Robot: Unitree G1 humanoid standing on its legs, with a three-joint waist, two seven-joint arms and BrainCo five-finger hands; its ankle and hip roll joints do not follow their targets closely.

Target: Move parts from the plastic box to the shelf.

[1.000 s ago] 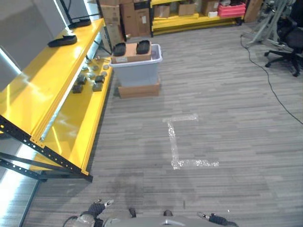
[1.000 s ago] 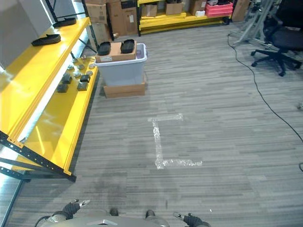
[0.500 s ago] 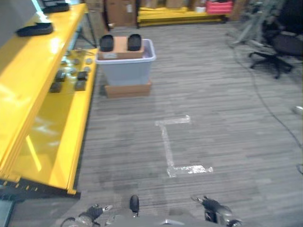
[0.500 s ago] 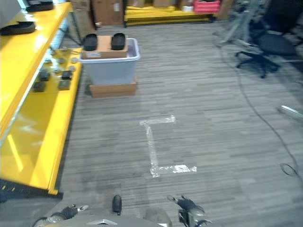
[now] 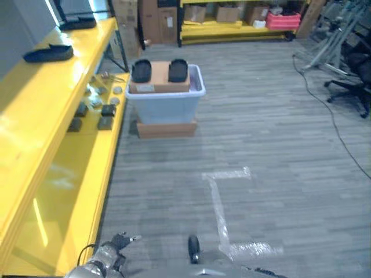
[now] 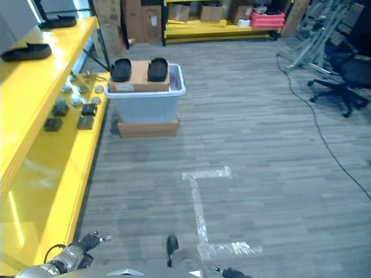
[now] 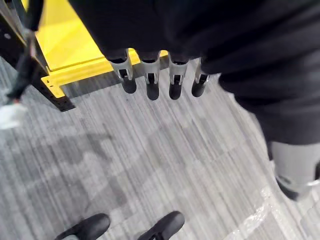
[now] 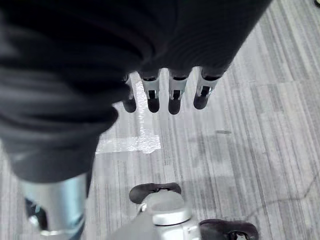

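The pale plastic box (image 5: 165, 99) stands on a flat carton on the floor, next to the yellow shelf (image 5: 35, 121) on my left. A cardboard box lies on top of it with two black parts (image 5: 159, 70) on that. Several small dark and silver parts (image 5: 93, 107) lie on the shelf's lower level, and two black parts (image 5: 49, 53) on the upper one. My left hand (image 7: 151, 86) hangs low by the shelf's near end, fingers straight, empty. My right hand (image 8: 173, 97) hangs over the floor, fingers straight, holding nothing.
White tape marks (image 5: 223, 202) lie on the floor between me and the box. An office chair (image 5: 355, 58) and a floor cable (image 5: 333, 116) are at the right. Cartons (image 5: 151, 17) and a yellow rack (image 5: 232, 30) stand at the back.
The camera has moved: the box and the shelf now sit nearer and lower in the picture. My right hand has dropped to the bottom edge of the eye views. Both hands stay empty.
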